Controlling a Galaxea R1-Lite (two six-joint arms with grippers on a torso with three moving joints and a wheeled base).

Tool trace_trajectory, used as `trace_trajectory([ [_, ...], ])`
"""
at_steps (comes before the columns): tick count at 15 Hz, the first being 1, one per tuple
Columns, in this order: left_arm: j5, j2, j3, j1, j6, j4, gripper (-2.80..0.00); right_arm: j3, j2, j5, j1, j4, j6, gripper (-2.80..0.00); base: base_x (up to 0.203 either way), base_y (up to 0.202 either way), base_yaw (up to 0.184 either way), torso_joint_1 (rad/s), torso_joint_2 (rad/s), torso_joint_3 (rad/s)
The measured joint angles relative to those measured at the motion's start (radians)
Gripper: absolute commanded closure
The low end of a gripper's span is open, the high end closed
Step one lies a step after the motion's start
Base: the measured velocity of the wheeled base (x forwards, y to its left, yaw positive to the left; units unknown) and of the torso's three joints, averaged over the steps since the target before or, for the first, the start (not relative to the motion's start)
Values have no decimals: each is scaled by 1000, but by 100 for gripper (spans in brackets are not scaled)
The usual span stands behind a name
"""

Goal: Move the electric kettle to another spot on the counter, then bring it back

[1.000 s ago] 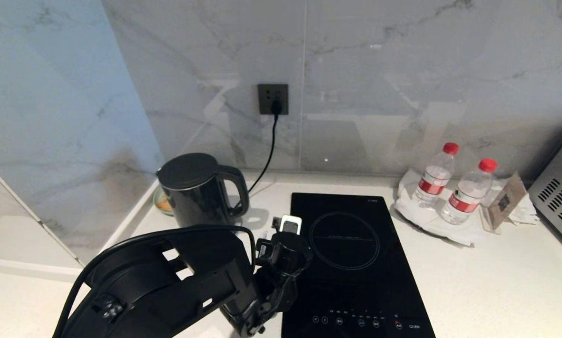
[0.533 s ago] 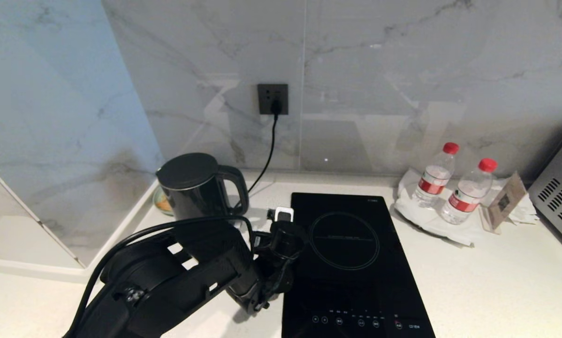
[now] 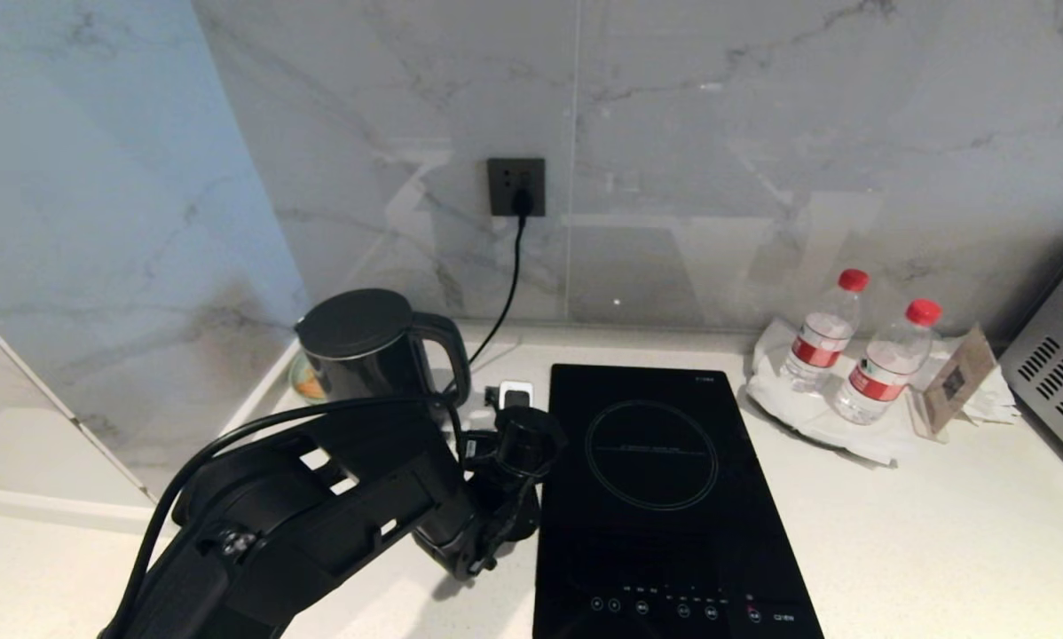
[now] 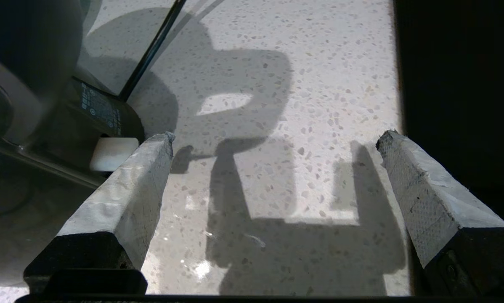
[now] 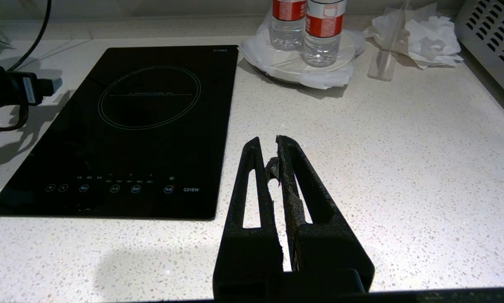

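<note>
In the lower left of the head view, the robot's black left arm reaches up and across the counter (image 3: 922,532), its left gripper (image 3: 515,396) hanging just beside the left edge of the induction hob (image 3: 673,497). In the left wrist view the gripper's two grey padded fingers (image 4: 126,193) stand wide apart with only speckled stone between them; they hold nothing. The right gripper (image 5: 268,152) hovers low over bare counter just right of the hob, its black fingers pressed together and empty.

Beyond the left gripper, in the middle left of the head view, the electric kettle (image 3: 367,351) stands upright near the corner where the counter meets the marble wall, its loop handle turned toward the hob and close to the open fingers, though not between them. A black cord (image 3: 507,284) runs from behind the kettle up to a dark wall socket (image 3: 515,186). At the far right, two water bottles (image 3: 851,351) with red caps stand on white paper near the wall, beside a small card stand (image 3: 953,382) and a vented metal appliance (image 3: 1059,382).
</note>
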Motion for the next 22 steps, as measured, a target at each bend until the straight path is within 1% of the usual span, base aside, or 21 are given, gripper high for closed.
trace_trajectory([
  [8,-3,21,-15,43,1,5,-280,0,0,0,0,0,0,0,0,0,0,0,0,0],
  [15,-2,37,-8,58,1,3,-280,0,0,0,0,0,0,0,0,0,0,0,0,0],
  [18,0,19,18,40,-13,2,-280,0,0,0,0,0,0,0,0,0,0,0,0,0],
  [22,-2,-15,65,-30,-34,-2,-280,0,0,0,0,0,0,0,0,0,0,0,0,0],
])
